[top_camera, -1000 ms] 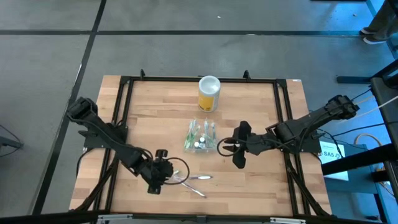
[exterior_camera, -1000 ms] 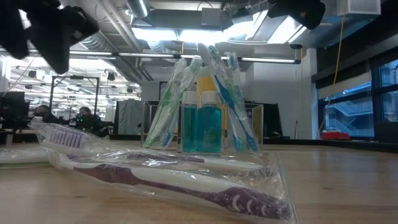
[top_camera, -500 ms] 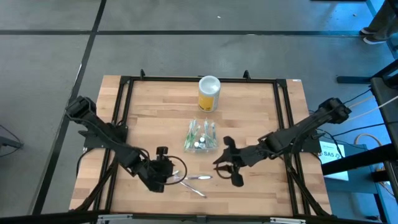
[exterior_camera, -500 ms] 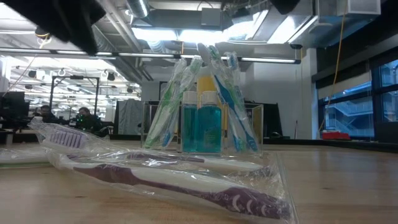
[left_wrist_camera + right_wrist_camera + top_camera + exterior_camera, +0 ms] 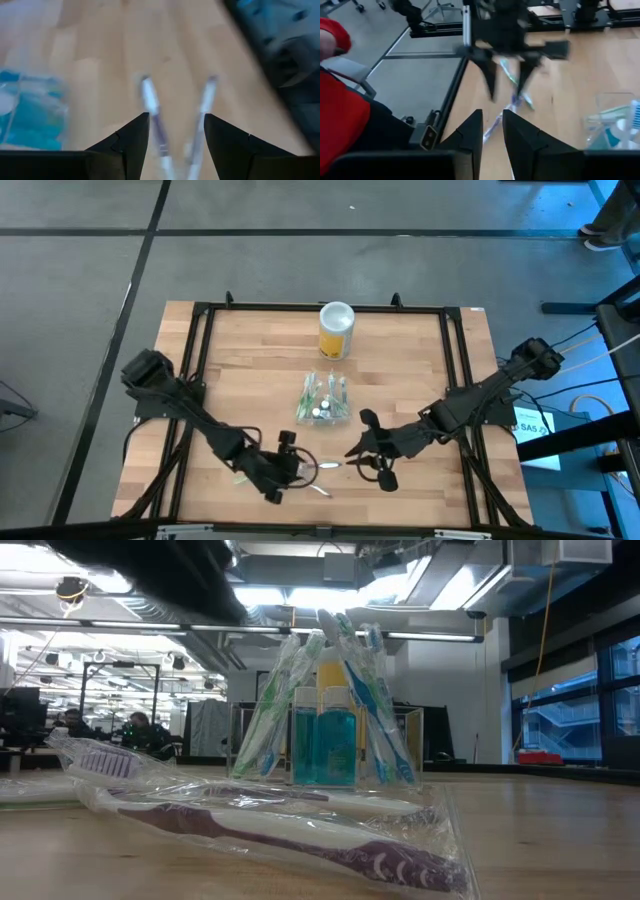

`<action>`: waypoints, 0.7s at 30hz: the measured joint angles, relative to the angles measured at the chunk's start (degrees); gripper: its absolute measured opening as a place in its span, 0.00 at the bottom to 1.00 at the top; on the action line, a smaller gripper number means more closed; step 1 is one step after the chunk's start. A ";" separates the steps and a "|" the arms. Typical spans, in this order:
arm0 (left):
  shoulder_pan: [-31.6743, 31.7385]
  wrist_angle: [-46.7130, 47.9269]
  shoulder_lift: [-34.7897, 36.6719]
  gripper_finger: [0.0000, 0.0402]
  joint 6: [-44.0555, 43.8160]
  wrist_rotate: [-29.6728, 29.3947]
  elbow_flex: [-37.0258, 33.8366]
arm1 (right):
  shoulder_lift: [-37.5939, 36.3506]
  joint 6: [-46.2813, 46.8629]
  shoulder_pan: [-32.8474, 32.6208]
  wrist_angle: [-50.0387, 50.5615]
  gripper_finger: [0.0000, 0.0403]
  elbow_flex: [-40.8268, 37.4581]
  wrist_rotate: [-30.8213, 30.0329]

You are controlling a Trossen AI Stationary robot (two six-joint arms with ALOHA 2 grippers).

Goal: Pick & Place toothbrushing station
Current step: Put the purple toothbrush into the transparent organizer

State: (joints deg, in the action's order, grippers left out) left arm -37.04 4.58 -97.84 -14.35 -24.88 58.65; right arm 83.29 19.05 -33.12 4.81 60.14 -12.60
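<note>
The toothbrushing station (image 5: pixel 322 400) is a clear container that stands on its base at the table's middle, with wrapped toothbrushes and blue bottles upright in it. It also shows in the low view (image 5: pixel 325 740). Two purple toothbrushes in clear wrap (image 5: pixel 322 469) lie flat on the wood near the front edge, and show in the low view (image 5: pixel 270 830). My left gripper (image 5: pixel 300 466) is open just left of them. In the left wrist view (image 5: pixel 176 125) both brushes (image 5: pixel 152 112) show between its fingers. My right gripper (image 5: pixel 355 453) hovers just right of them, its fingers a narrow gap apart (image 5: pixel 492 125).
A yellow canister with a white lid (image 5: pixel 336 330) stands at the table's far middle. A black frame (image 5: pixel 200 310) runs around the table. A person in red (image 5: pixel 340 115) is beyond the table's edge in the right wrist view.
My left gripper has gone toward the table's right edge, closer to the loose toothbrushes. My right gripper has gone toward the near edge and to the left, from beside the station to beside the same toothbrushes. The station and brushes have stayed in place.
</note>
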 joint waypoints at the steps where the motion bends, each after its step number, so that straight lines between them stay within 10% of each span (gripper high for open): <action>1: 0.48 -0.05 -1.06 0.46 0.02 -1.01 0.00 | 0.00 0.00 -0.44 -0.26 0.19 0.00 0.00; 21: 6.43 1.63 -8.62 0.47 -6.51 9.67 0.00 | 0.00 -0.26 -3.74 -2.03 0.10 0.00 0.02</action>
State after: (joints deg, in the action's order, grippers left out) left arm -30.61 6.21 -106.45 -20.86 -15.21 58.65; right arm 83.29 18.79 -36.86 2.78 60.14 -12.58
